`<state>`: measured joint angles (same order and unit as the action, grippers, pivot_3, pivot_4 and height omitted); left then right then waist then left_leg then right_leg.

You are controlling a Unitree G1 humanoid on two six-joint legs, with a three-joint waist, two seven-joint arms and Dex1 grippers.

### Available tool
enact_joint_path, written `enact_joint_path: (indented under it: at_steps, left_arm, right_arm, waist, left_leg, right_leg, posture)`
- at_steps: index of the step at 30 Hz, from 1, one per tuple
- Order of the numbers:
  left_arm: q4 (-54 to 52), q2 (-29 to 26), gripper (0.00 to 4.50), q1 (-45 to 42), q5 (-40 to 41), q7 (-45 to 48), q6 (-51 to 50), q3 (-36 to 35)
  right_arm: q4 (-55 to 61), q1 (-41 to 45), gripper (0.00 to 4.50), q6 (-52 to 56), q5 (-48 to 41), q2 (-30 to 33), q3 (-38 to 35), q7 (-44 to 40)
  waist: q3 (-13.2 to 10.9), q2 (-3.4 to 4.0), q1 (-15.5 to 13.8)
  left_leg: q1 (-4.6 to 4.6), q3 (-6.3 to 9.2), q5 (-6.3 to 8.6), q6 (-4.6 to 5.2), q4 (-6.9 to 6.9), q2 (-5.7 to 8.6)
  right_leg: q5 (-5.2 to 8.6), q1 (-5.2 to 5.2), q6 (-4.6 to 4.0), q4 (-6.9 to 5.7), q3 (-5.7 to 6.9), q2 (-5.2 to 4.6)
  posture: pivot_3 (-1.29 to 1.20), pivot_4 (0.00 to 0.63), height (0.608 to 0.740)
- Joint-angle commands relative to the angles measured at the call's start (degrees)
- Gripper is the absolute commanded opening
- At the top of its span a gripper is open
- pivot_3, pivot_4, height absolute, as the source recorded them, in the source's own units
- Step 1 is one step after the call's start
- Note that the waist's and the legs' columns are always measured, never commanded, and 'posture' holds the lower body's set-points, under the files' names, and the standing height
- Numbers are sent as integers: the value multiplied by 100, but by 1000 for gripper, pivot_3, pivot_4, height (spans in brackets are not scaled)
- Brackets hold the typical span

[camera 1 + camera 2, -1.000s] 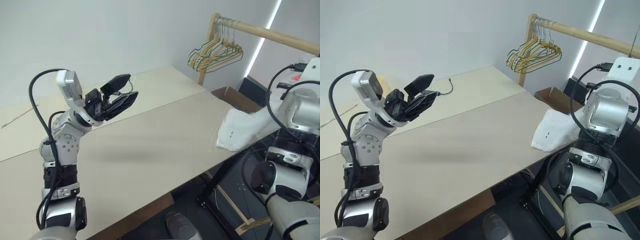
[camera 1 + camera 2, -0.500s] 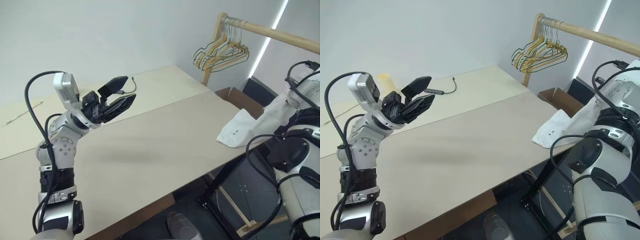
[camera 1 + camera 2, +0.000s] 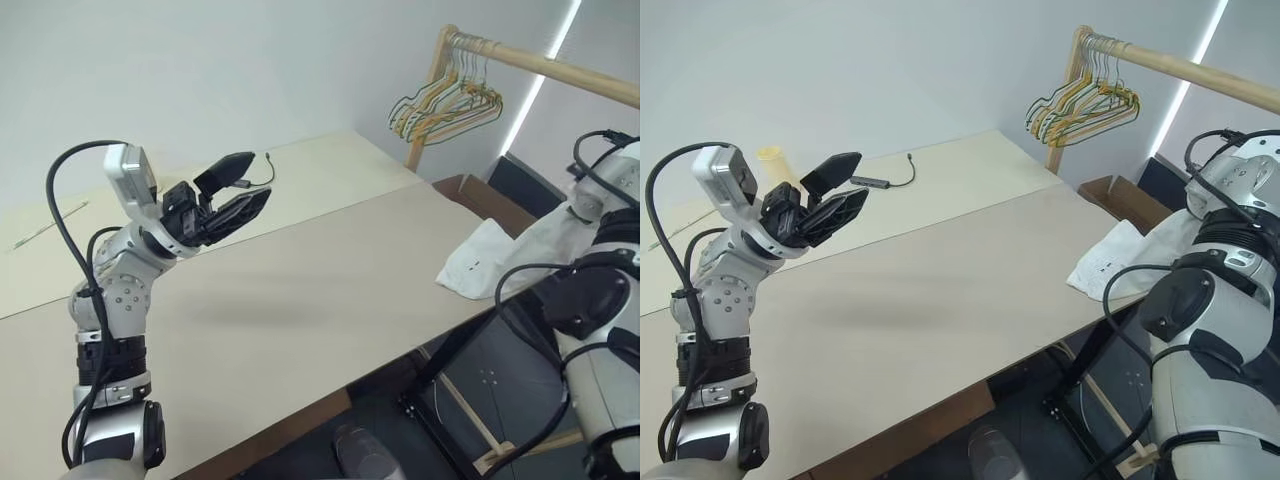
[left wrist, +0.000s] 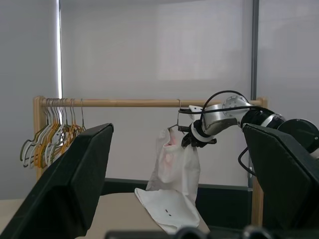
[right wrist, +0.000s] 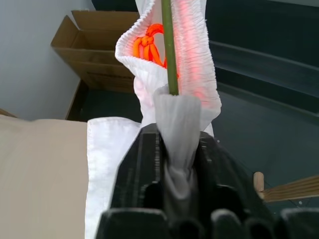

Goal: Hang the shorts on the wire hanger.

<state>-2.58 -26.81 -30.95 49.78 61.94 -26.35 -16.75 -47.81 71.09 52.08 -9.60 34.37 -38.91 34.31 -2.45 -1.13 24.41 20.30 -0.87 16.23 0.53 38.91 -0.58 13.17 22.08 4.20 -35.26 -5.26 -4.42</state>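
Left arm raised over the table [image 3: 300, 300], left gripper [image 3: 245, 185] spread wide, holding nothing; right gripper [image 5: 172, 144] by the table's right end, pinching a fold of the shorts [image 4: 174, 169], whose hem trails onto the table's far edge

1. The counter [image 3: 940, 290] is a long pale beige surface that runs from the near left corner toward the far right, made of two slabs with a seam between them.
2. The lower part of the shorts [image 3: 1102, 265] lies on the counter's right end, at the edge; the rest rises off the counter toward the right.
3. A small dark adapter with a thin cable [image 3: 883, 182] lies on the far slab.
4. A pale yellow cup-like thing [image 3: 770, 158] stands on the far slab, further left.
5. A thin stick-like item [image 3: 50, 224] lies on the far slab at the left.
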Motion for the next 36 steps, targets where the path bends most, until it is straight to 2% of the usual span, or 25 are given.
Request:
enact_joint_path:
  at_steps: [1, 7, 13, 17, 21, 24, 26, 29, 32, 36]
  left_arm:
    - [-209, -62, 4500, -30, 144, 23, 15, -58]
    - [-221, -55, 4500, -10, 191, 77, 8, -52]
    - [-210, -67, 4500, 31, 161, 77, 55, -31]
    - [-213, -74, 4500, 59, 149, 72, 76, -39]
    - [-227, -74, 4500, 68, 152, 16, 77, -56]
    - [-279, -127, 4500, 118, 159, -73, 14, -76]
    - [-381, -245, 4500, 295, 149, -91, -3, -153]
    - [-500, -397, 4500, 508, 121, -245, -7, -251]
    - [-694, -717, 4500, 990, -196, -618, 29, -443]
    - [-1087, -1090, 4500, 1849, -455, -766, 60, -670]
  right_arm:
    - [408, 24, 2410, -1, 45, -17, 195, 127]
    - [825, -111, 4429, -23, 139, -69, 430, 183]
    - [1656, -369, 4476, -91, 653, -237, 1064, 388]
    - [2545, -754, 4476, -244, 1451, -372, 2069, 482]
    - [3339, -1081, 4476, -998, 2398, -317, 3218, 337]
    - [3635, -1188, 4476, -1599, 2759, -252, 3821, -163]
    - [3813, -1301, 4476, -2118, 2858, -209, 4269, -801]
    - [3830, -1395, 4476, -2512, 2860, -296, 4597, -1546]
    - [3795, -1662, 4476, -2950, 2494, -555, 4947, -2715]
    - [3953, -2059, 4476, -3198, 1817, -840, 4967, -4088]
  waist:
    - [0, 0, 2]
    - [0, 0, -15]
    - [0, 0, -12]
    - [1, 1, -12]
    - [0, 1, -5]
    - [0, 1, 2]
    - [1, 1, 1]
    - [2, -2, -10]
    - [3, -4, -35]
    - [0, -5, -172]
  left_leg:
    - [1, -1, 1, 1, -1, 0]
    - [0, -1, 3, 5, -5, -1]
    - [0, -2, 4, 6, -5, -2]
    - [-1, -1, 3, 6, -4, -5]
    - [-4, -3, 3, 6, -3, -6]
    - [-8, -3, 3, 5, -2, -5]
    - [-11, -1, 3, 5, -1, -10]
    - [-11, 0, 4, 5, -2, -14]
    - [-12, 1, 4, 6, -1, -15]
    - [-12, 6, 4, 5, -2, -21]
  right_leg:
    - [-7, 0, -10, 3, -1, 0]
    - [-17, 2, -23, 17, 2, -1]
    - [-17, 2, -21, 14, -1, 0]
    - [-16, 2, -19, 11, -1, 3]
    - [-17, 8, -17, 7, -7, 3]
    - [-18, 10, -15, 6, -8, 3]
    - [-18, 10, -15, 8, -3, 6]
    - [-22, 12, -20, 11, -1, 6]
    - [-27, 14, -19, 11, -2, 2]
    - [-30, 20, -23, 6, 4, 5]
  posture:
    - [-303, 0, 740]
    - [-297, 0, 740]
    - [-294, 0, 740]
    - [-292, 0, 740]
    - [-289, 0, 740]
    - [-282, 0, 740]
    - [-266, 0, 740]
    - [-248, 0, 740]
    - [-209, 0, 740]
    - [-158, 0, 740]
